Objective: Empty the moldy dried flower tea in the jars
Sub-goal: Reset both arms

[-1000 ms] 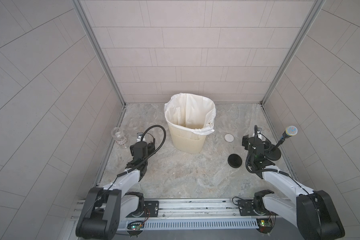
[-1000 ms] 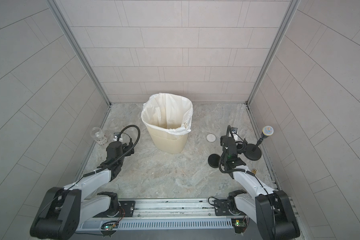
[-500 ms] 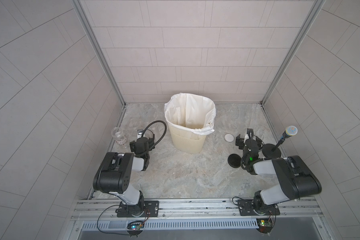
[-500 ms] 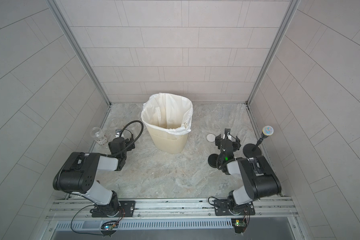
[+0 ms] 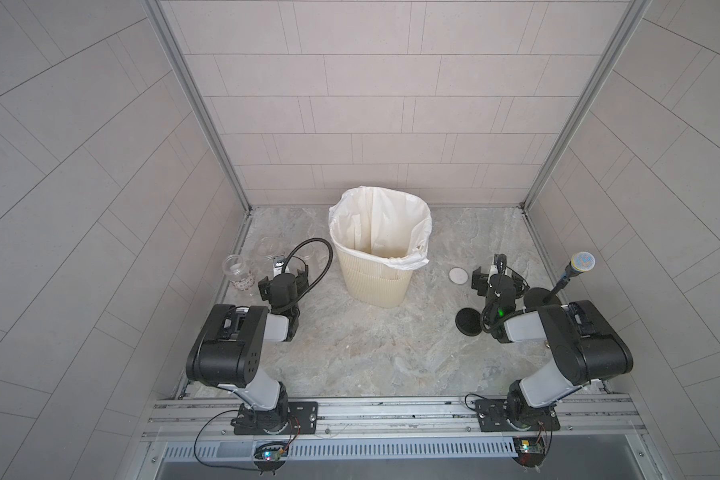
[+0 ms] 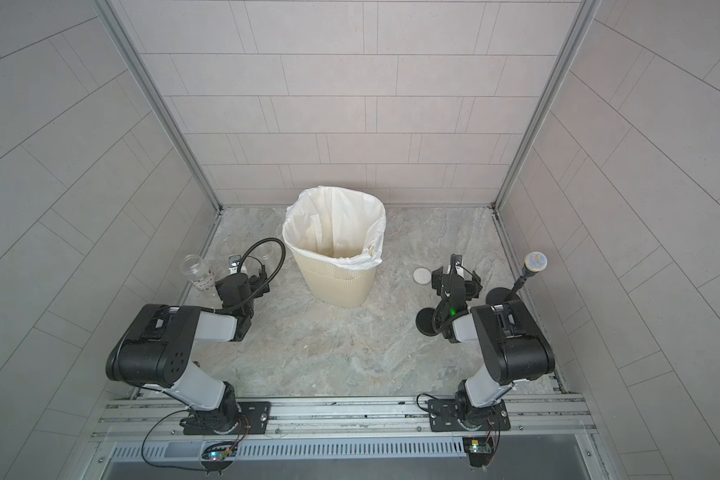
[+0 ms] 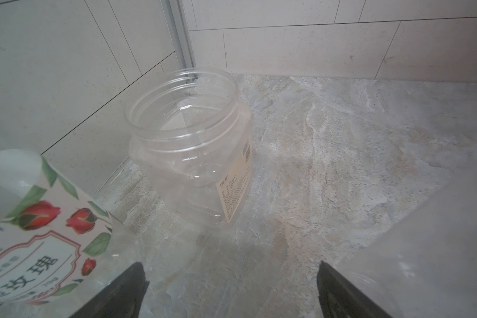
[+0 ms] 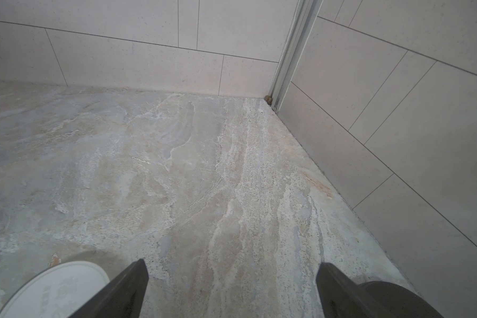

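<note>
Jars for the dried flower tea stand open-mouthed on the marbled counter (image 5: pixel 350 353) in both top views, grouped at 9 o'clock from the cream ribbed bin (image 5: pixel 375 286) with its white liner. The rose-labelled jar (image 5: pixel 238 272) sits nearest the side wall. A squat clear jar (image 5: pixel 267 248) is at its 1 o'clock, and a third clear jar (image 6: pixel 262 251) stands nearer the bin. The left end effector (image 5: pixel 290 272) hangs low among them, fingers spread wide, gripping nothing. At 3 o'clock from the bin lies a white lid (image 5: pixel 458 275), with a black lid (image 5: pixel 468 321) at its 5 o'clock. The right end effector (image 5: pixel 495 277), just beside the white lid, is also wide and empty. A microphone-like stick (image 5: pixel 580 262) on a black base (image 5: pixel 539 296) stands at its 3 o'clock.

From the left wrist, the squat clear jar (image 7: pixel 187 143) stands upright ahead of the left end effector (image 7: pixel 232 280), the counter showing through its walls. The rose-labelled jar (image 7: pixel 33 234) is close beside one finger (image 7: pixel 127 291).

From the right wrist, the right end effector (image 8: pixel 232 278) is spread wide over bare counter. The white lid (image 8: pixel 58 286) is just beside one finger and the black base (image 8: pixel 391 300) just beside the other.
</note>
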Robot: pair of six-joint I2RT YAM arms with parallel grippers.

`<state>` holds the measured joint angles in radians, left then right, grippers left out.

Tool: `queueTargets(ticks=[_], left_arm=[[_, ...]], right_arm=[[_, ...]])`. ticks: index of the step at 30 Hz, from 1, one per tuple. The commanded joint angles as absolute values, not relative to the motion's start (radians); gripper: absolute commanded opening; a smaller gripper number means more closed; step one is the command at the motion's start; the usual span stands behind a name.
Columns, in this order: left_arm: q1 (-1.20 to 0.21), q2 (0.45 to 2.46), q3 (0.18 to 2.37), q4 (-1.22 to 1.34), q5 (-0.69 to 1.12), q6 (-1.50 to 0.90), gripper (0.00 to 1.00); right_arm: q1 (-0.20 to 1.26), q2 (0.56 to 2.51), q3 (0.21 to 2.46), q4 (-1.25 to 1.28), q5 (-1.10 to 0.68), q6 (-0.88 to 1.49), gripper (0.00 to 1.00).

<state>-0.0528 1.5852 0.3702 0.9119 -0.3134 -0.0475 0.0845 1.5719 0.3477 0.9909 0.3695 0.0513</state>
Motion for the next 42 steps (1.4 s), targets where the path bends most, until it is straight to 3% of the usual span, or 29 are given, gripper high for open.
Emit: queueTargets(ticks=[1,19,24,28,31,42], left_arm=[[-0.055,1.581,0.377,0.951,-0.321,-0.051,1.0],[-0.057,1.577,0.354,0.987,-0.294,-0.037,1.0],[-0.055,1.578,0.287,1.104,-0.297,-0.037,1.0],[-0.059,1.573,0.407,0.874,-0.33,-0.042,1.0],[-0.063,1.592,0.381,0.966,-0.329,-0.033,1.0],[-0.063,1.612,0.417,0.91,-0.314,-0.034,1.0]], right_arm=[[0.088,1.576,0.344,1.008,0.35,0.03,1.0],[0.085,1.575,0.348,1.0,0.329,0.027,1.0],[0.082,1.641,0.169,1.425,0.389,0.047,1.0],[0.087,1.588,0.266,1.172,0.397,0.047,1.0],[0.087,1.578,0.353,0.998,0.37,0.036,1.0],[0.089,1.578,0.347,1.011,0.371,0.034,1.0]])
